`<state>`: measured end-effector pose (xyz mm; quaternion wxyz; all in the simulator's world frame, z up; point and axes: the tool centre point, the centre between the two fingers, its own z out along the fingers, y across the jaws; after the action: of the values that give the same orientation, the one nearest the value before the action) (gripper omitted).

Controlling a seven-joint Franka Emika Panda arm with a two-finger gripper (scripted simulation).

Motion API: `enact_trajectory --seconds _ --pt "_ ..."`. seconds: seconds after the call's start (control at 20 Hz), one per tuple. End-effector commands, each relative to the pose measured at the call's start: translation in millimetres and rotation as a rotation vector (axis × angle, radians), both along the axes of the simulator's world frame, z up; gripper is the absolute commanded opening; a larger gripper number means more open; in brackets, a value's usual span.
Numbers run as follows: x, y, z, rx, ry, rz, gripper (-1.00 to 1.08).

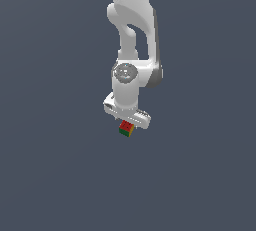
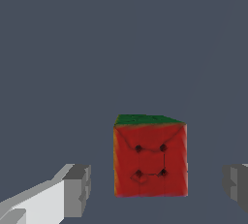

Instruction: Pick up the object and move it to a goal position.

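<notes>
The object [image 2: 150, 157] is a tiny cube whose red face shows in the lower middle of the wrist view, with a green face along one edge. In the exterior view the object [image 1: 126, 129] shows red, green and yellow-orange just under the white hand. My gripper [image 2: 157, 189] is open and straddles the cube. One grey fingertip [image 2: 77, 189] and the other fingertip [image 2: 237, 186] stand on either side of the cube with a visible gap to each. In the exterior view the gripper [image 1: 127, 123] hangs straight down, its fingers hidden behind the hand and the cube.
The plain dark grey ground [image 1: 60, 175] stretches all around with no other objects in sight. The white arm [image 1: 131, 35] rises above the cube.
</notes>
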<state>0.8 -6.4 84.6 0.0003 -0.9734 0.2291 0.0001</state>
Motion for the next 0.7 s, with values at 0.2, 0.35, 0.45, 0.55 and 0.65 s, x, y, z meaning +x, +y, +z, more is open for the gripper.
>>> enact_trajectory --seconds 0.2,0.35,0.45,0.55,0.65 --pt "-0.3 0.0 -4.1 0.0 0.0 -0.003 1.0" --pt "-0.6 -0.2 -14.4 0.0 0.0 -0.004 1.0" --pt "-1.0 -0.4 -24.8 -0.001 0.0 -0.006 1.0" --pt "-1.5 -0.6 -36.0 -0.001 0.0 -0.007 1.0" --pt "-1.6 -0.6 -44.2 -0.001 0.0 -0.008 1.0"
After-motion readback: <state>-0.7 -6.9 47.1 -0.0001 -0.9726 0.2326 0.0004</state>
